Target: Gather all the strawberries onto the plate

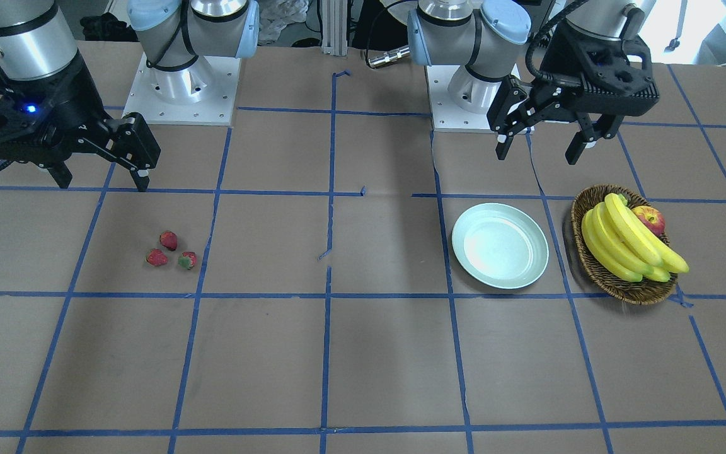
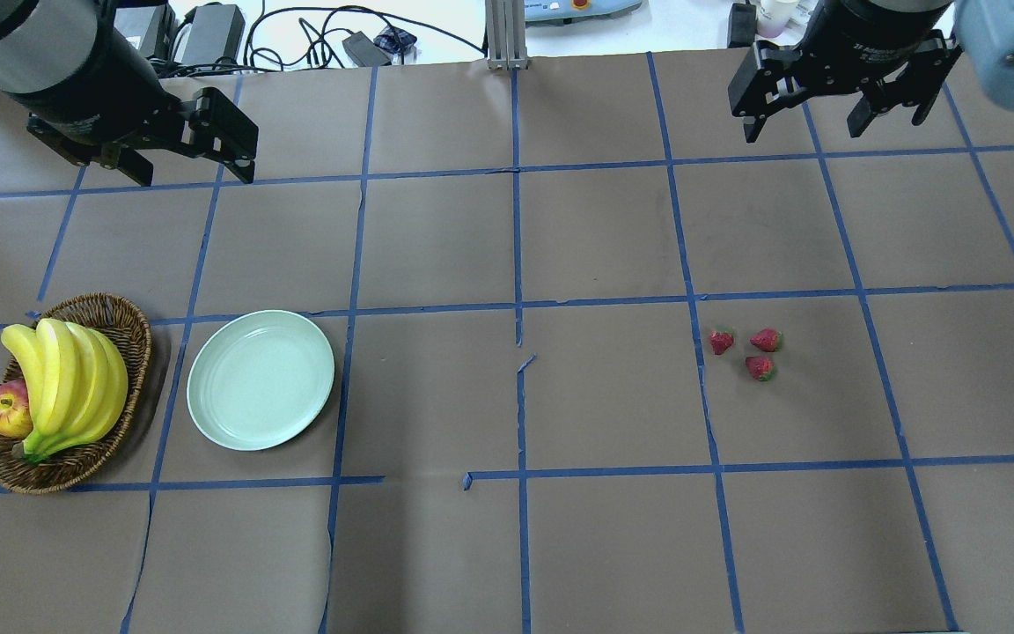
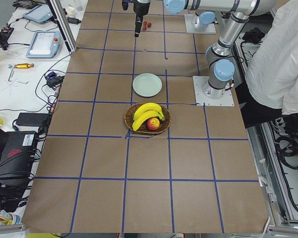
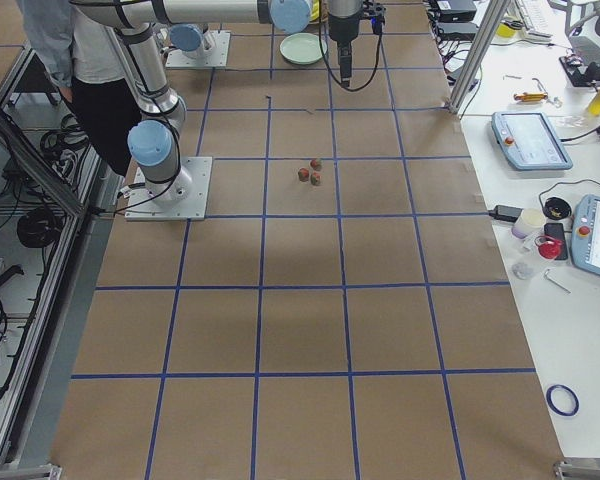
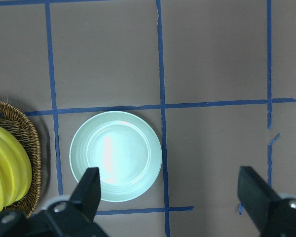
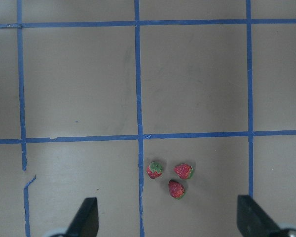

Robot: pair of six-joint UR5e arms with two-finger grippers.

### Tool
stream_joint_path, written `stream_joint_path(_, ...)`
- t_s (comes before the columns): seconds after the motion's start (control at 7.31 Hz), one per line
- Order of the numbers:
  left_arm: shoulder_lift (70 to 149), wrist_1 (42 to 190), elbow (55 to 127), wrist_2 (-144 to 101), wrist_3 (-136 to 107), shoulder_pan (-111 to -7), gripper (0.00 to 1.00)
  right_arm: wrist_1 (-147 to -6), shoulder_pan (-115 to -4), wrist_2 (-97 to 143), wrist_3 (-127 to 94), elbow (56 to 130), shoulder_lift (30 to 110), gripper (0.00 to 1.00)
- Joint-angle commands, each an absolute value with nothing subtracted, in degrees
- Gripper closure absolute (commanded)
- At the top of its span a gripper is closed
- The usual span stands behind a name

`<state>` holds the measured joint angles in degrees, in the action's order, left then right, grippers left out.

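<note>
Three strawberries (image 2: 746, 350) lie close together on the table's right half; they also show in the front view (image 1: 171, 251), the right wrist view (image 6: 170, 176) and the right side view (image 4: 311, 172). The mint-green plate (image 2: 260, 379) sits empty on the left half, also in the front view (image 1: 500, 245) and the left wrist view (image 5: 116, 156). My right gripper (image 2: 811, 125) hangs open and empty, high above the table, farther from my base than the strawberries. My left gripper (image 2: 186, 172) hangs open and empty, high above the table beyond the plate.
A brown wicker basket (image 2: 124, 330) with a bunch of bananas (image 2: 67, 385) and an apple (image 2: 5, 411) stands just left of the plate. Blue tape lines grid the brown table. A person (image 3: 278, 59) stands beside the robot's base.
</note>
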<state>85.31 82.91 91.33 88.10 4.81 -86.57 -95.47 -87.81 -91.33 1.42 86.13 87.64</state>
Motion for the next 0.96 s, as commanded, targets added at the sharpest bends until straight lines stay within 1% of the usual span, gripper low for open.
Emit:
stream_joint_path(0.0, 87.1, 83.9, 89.3, 88.0, 4.4, -86.5, 0.0, -95.3, -87.9, -90.9, 1.5, 86.4, 87.7, 0.0)
stream_joint_path(0.27, 90.2, 88.4, 84.1, 87.9, 4.5, -86.7, 0.0, -94.7, -87.9, -90.9, 1.4, 86.3, 87.9, 0.0)
stream_joint_path(0.41, 90.4, 91.2, 83.4, 88.0, 4.6, -86.9, 0.0, -94.7, -87.9, -90.9, 1.4, 86.3, 87.7, 0.0)
stream_joint_path(0.82, 89.8, 91.9, 86.4, 88.1, 4.5, -86.9, 0.0, -94.4, -88.0, -90.9, 1.4, 86.4, 87.8, 0.0)
